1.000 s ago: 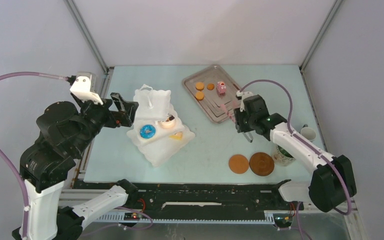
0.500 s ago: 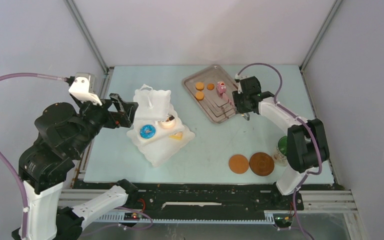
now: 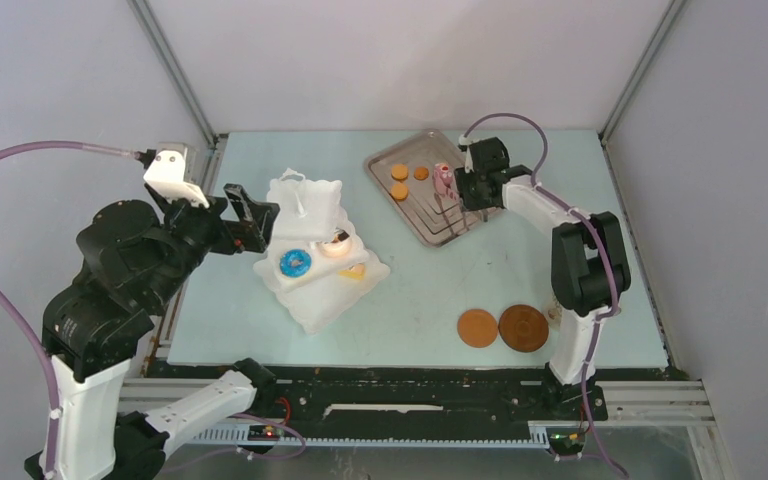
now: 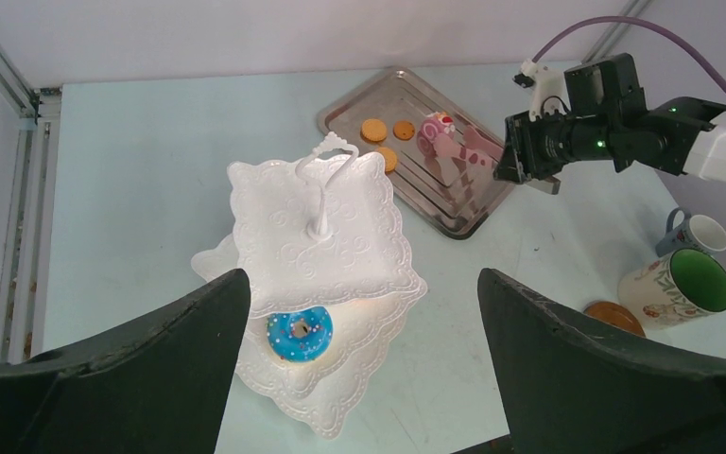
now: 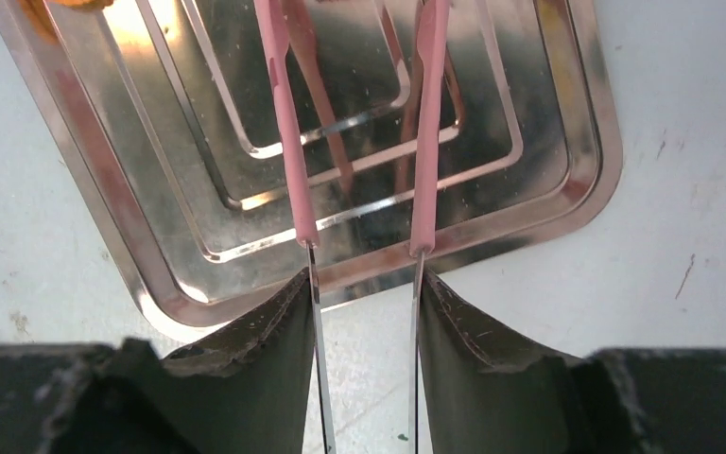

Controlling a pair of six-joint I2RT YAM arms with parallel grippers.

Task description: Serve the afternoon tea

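The pink tongs point(image 5: 288, 142) are clamped in the right gripper point(image 5: 364, 312), reaching ahead over the silver tray point(image 5: 567, 142). The left gripper point(image 4: 361, 284) is spread wide, empty; the white stand point(image 4: 274, 218) lies just ahead.

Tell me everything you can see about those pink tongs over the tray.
The tongs have two slim pink arms, plastic-looking, each continuing into a thin bare metal strip. The right gripper holds them, its dark fingers pressing those strips from outside; the arms lie apart, nearly parallel. The pink ends reach over the silver tray toward a pink cake roll. Whether they touch the tray cannot be told.
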